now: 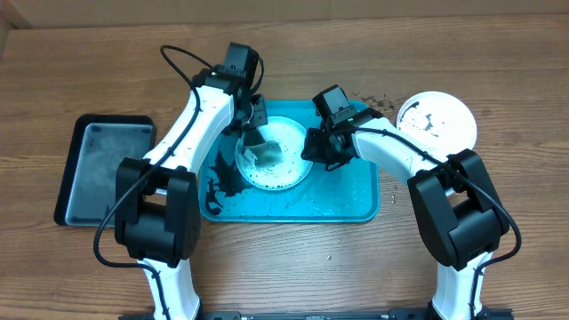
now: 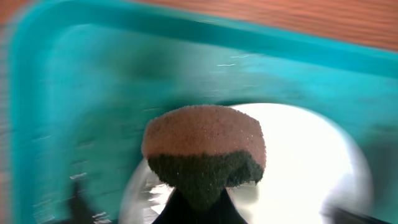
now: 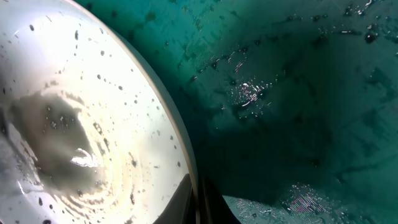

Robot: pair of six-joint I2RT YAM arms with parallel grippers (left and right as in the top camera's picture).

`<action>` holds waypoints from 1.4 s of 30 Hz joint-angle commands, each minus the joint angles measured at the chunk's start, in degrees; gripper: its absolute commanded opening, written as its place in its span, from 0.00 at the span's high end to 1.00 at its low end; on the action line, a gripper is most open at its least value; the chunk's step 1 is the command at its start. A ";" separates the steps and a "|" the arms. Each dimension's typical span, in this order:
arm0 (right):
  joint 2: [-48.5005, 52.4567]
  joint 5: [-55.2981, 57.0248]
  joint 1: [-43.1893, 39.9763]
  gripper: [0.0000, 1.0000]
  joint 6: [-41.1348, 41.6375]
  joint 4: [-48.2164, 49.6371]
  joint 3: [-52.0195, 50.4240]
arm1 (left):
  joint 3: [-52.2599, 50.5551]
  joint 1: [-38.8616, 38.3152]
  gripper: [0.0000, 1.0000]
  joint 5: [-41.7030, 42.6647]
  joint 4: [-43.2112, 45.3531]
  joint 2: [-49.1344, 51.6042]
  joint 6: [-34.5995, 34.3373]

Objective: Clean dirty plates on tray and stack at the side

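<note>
Here, left hand [image 1: 258, 133] clamps a sponge [image 2: 205, 140] above the plate [image 1: 286, 171]; right hand [image 1: 313, 148] pinches its rim.

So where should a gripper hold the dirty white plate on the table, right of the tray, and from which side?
The plate lies flat, so probably only its thin rim fits between two fingers. Come from the tray side, nearest the right gripper.

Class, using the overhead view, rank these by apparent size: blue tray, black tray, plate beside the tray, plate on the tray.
Largest: blue tray.
Next: black tray.
Last: plate beside the tray and plate on the tray, which look about equal, so unranked.
</note>
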 commanded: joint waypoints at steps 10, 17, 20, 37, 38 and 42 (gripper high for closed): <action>1.42 1.46 -0.37 0.96 0.15 -0.61 0.07 | -10.27 -4.85 0.96 13.38 12.66 0.63 -3.50; 1.42 1.49 -0.37 0.96 0.15 -1.16 0.07 | -15.37 -3.58 0.96 -2.62 13.46 0.63 -3.41; 1.42 1.49 -0.37 0.96 -0.59 -1.75 0.07 | -15.32 -2.75 0.96 -13.22 11.26 0.61 -3.34; -2.43 7.32 0.35 0.96 -12.57 -10.73 12.90 | 16.76 15.54 0.96 -19.06 -20.06 -9.68 -7.34; -3.23 10.51 0.96 0.96 -13.20 -11.96 14.29 | 16.76 18.49 0.96 -17.79 -20.90 -9.81 -7.32; -5.73 22.82 5.51 0.96 -15.39 -14.51 19.23 | 14.27 27.98 0.96 -13.97 -21.40 -9.07 -7.32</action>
